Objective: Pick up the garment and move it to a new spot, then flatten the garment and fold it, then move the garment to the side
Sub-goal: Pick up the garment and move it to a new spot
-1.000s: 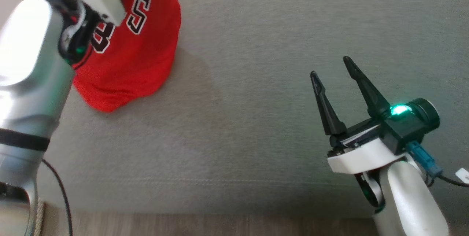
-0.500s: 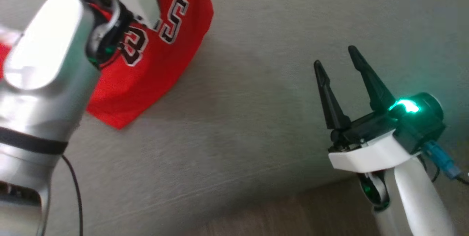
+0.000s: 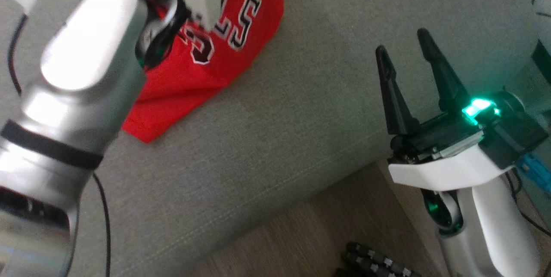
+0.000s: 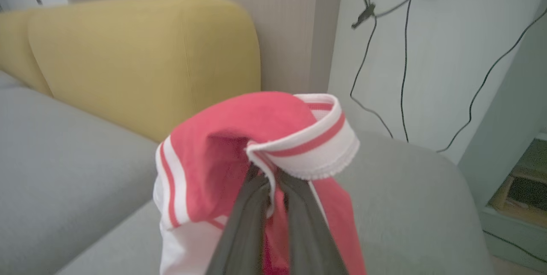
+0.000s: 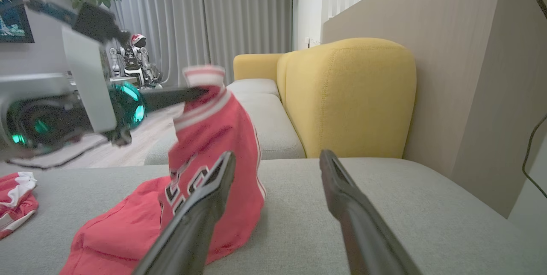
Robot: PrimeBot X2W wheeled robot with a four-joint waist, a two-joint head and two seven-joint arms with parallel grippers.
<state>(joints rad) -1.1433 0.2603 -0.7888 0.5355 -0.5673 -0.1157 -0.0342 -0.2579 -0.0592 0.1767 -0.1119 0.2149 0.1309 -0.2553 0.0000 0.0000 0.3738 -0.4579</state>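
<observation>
Garment: red sports jersey with black-and-white lettering and white-and-red striped trim (image 3: pixel 189 83) (image 4: pixel 213 138) (image 5: pixel 218 130); one end is lifted off the seat, the rest hangs down and bunches on the cushion
Left gripper (image 4: pixel 272 179) (image 5: pixel 198 91): jaws closed on the jersey's striped trim band; the band folds over the fingertips, red cloth drapes down both sides of the fingers
Left arm: silver forearm with a white wrist housing (image 3: pixel 86 53), covers part of the jersey in head view
Right gripper (image 3: pixel 402 40) (image 5: pixel 277 154): jaws spread wide, nothing between them; well apart from the jersey, fingers point across the seat toward the backrest
Sofa: grey woven fabric seat (image 3: pixel 301 96) (image 5: pixel 384 206); the jersey's lower end rests on it
Backrest: mustard-yellow padded cushion (image 5: pixel 350 95) (image 4: pixel 149 53), behind the seat
Other cloth: small red-and-white bundle (image 5: pixel 15 198) on the seat at the far left of right wrist view, apart from the jersey
Floor: wood-look planks (image 3: pixel 301 234) along the sofa's front edge; a dark ribbed item (image 3: pixel 374 262) lies there, can't tell what it is
Wall: pale, with thin black cables (image 4: pixel 401 53) hanging down it
</observation>
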